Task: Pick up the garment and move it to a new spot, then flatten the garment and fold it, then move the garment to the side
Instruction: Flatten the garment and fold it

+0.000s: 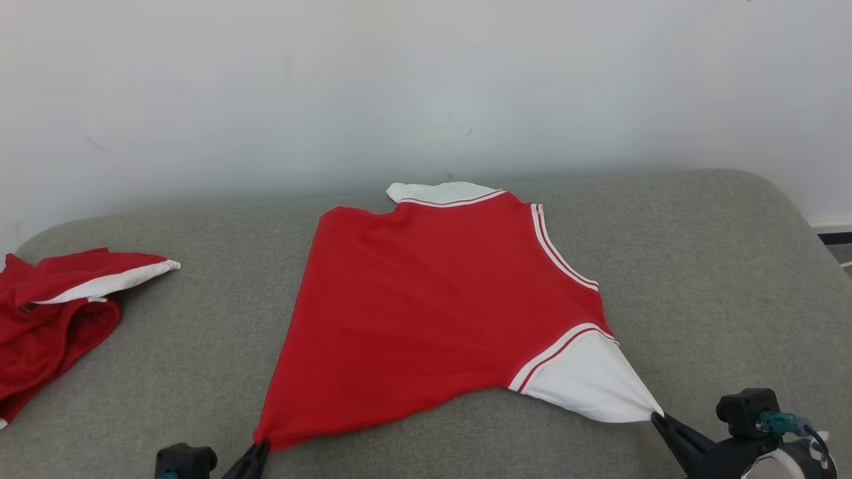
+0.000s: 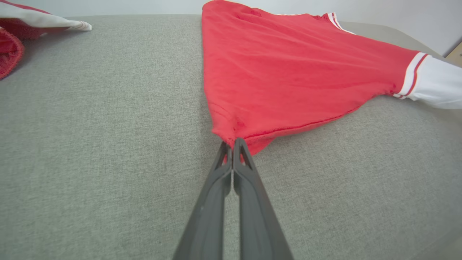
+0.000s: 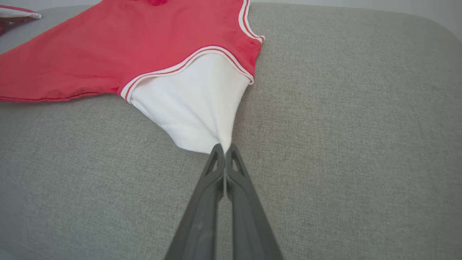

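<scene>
Well, the step in hand looks like the flattening. The red garment point(image 1: 432, 299) lies spread near the middle of the grey cushion point(image 1: 719, 266), its collar point(image 1: 442, 193) on the right side, and both near corners are held. The left gripper point(image 1: 258, 449) has its fingers pressed together on the red hem corner at the near left. The right gripper point(image 1: 656, 419) is closed in the same way, pinching the tip of the white sleeve point(image 1: 586, 382) at the near right. In the wrist views each bite takes only a little cloth, right at the fingertips.

To do this well, I judge the pull should be even on both sides and low over the cushion, drawing toward the near edge and slightly apart. Between the two holds the hem curves away toward the far side, so there is slack to take out. Faint creases fan from the left pinch across the red body, and a gentle outward draw should ease them.

The risk is in the small bites, since a sharp tug could slip a corner free. The sleeve is drawn to a narrow point and may stretch before the body follows, so the right side likely wants the softer hand. A second red garment point(image 1: 53, 313) lies bunched at the left, well apart, and the spread should stay clear of it.
</scene>
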`<state>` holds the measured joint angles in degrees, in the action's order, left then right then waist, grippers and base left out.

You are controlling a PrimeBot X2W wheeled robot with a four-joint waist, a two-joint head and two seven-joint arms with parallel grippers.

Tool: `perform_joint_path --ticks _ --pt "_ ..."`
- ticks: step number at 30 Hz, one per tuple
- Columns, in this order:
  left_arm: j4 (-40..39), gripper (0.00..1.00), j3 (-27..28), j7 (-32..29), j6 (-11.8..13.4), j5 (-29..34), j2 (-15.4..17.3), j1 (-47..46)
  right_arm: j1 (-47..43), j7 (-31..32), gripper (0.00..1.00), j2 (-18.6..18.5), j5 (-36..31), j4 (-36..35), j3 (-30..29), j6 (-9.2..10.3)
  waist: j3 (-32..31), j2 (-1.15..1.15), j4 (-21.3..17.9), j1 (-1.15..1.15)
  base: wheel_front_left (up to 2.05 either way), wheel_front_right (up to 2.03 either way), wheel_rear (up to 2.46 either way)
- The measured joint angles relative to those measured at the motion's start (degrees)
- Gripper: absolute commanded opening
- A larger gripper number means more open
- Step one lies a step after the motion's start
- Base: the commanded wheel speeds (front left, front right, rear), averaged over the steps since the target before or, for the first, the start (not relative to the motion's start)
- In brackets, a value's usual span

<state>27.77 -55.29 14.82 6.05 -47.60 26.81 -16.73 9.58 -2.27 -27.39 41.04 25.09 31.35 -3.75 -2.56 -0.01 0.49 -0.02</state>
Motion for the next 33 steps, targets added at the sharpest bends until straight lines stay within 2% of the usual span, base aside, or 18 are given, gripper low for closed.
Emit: perform_joint_path --ticks 9,14,20,33 --pt "-1.4 0.0 -0.2 -1.6 0.6 0.2 0.2 1.3 -3.3 4.4 0.0 -1.1 2.6 -4.8 -1.1 2.38 1.4 0.0 -0.5 0.01 0.0 0.0 0.0" --pt "0.7 0.0 -0.6 -4.5 0.8 0.0 -1.8 1.3 -3.3 7.5 0.0 -2.0 3.3 -4.8 -1.0 3.82 3.0 0.01 -0.3 0.02 0.0 0.0 0.0" --pt "0.4 0.0 1.0 -6.8 1.0 -4.3 -2.3 2.3 -3.3 10.4 0.0 -3.3 4.9 -5.6 -1.8 4.52 3.9 0.01 -0.3 0.02 0.0 0.0 0.0" --pt "0.7 0.0 1.9 -8.2 1.0 -3.4 -1.7 1.4 -3.4 12.9 0.0 -4.8 5.1 -6.9 -2.6 6.9 3.2 0.01 0.1 0.02 0.0 0.0 0.0"
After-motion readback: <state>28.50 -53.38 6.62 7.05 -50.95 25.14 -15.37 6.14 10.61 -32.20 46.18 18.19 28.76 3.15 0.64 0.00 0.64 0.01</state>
